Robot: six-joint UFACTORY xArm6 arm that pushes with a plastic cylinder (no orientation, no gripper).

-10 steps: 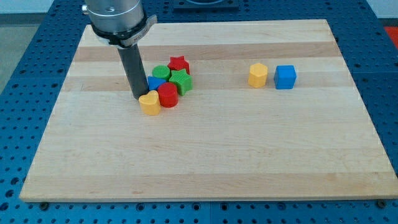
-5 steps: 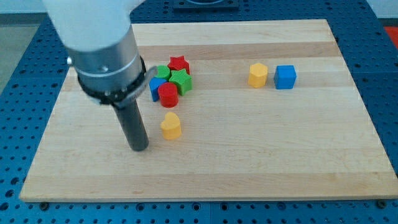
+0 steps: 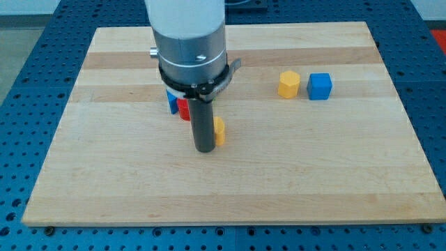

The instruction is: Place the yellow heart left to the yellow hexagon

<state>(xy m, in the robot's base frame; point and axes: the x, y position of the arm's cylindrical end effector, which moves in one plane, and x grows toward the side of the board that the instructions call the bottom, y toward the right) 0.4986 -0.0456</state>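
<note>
The yellow heart point(image 3: 219, 131) lies near the board's middle, mostly hidden behind my rod. My tip point(image 3: 204, 148) rests on the board right at the heart's left side, touching or nearly touching it. The yellow hexagon point(image 3: 288, 84) sits toward the view's upper right, well to the right of the heart and higher up in the view. A blue cube point(image 3: 320, 86) stands just right of the hexagon.
A cluster of blocks sits behind my arm at the view's upper left of the heart; only a blue block point(image 3: 171, 102) and a red block point(image 3: 183, 109) show, the rest is hidden. The wooden board point(image 3: 313, 174) lies on a blue perforated table.
The yellow heart left the cluster and moved down and then right. My tip swung from the cluster down to the left, then right, up against the heart's left side.
</note>
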